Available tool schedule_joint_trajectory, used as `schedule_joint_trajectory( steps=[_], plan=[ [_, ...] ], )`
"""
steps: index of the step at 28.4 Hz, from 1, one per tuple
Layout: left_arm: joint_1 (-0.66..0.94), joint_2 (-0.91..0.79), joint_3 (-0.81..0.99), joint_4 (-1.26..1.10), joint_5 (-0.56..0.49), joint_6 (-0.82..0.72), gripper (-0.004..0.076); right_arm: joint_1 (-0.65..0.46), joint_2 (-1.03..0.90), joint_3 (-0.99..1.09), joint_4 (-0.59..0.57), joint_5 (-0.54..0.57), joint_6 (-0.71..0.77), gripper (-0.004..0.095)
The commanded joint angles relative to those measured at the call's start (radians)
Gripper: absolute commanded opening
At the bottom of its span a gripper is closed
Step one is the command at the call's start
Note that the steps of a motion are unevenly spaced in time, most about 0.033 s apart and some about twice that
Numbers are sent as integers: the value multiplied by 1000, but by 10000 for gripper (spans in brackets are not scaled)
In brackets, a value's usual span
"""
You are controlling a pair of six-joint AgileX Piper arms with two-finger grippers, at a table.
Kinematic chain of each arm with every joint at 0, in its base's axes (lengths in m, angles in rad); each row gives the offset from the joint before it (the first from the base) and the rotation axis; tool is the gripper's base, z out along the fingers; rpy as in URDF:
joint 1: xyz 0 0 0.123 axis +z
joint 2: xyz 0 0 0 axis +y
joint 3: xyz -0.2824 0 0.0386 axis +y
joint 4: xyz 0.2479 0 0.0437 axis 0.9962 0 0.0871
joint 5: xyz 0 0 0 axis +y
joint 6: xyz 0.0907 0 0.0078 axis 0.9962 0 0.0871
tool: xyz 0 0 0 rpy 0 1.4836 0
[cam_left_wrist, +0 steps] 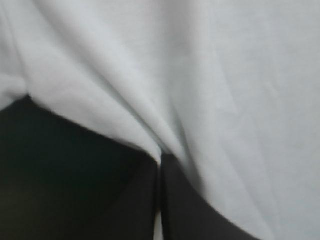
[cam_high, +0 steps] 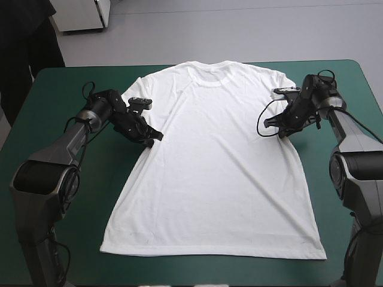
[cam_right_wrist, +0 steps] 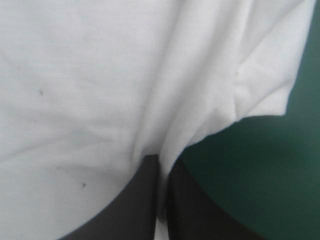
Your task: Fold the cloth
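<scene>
The white T-shirt (cam_high: 215, 155) lies spread flat on the teal-green cover, collar toward the far edge and hem toward the near one. My left gripper (cam_high: 157, 136) is at the shirt's left side, just under the sleeve, its black fingers (cam_left_wrist: 190, 210) shut on a pinched fold of the T-shirt (cam_left_wrist: 210, 90). At the right armpit my right gripper (cam_high: 281, 133) is closing on the T-shirt (cam_right_wrist: 100, 90), cloth bunching up from between its fingers (cam_right_wrist: 145, 200). The right sleeve's edge (cam_right_wrist: 280, 95) hangs beside that grip.
Bare teal-green cover (cam_high: 60, 107) shows on both sides of the shirt and along the near edge (cam_high: 209, 272). Both arms reach in low over the table from its sides.
</scene>
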Motion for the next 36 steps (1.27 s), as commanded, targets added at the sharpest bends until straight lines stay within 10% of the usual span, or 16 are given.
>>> schedule_joint_trajectory(
  steps=[1, 36],
  plan=[
    [18, -101, -43, 16, 14, -10, -22, 7, -41, -10, 20, 81, -3, -13],
    [66, -876, -320, 177, 45, -17, -22, 7, -870, -252, -26, 8, 53, -13]
  ],
)
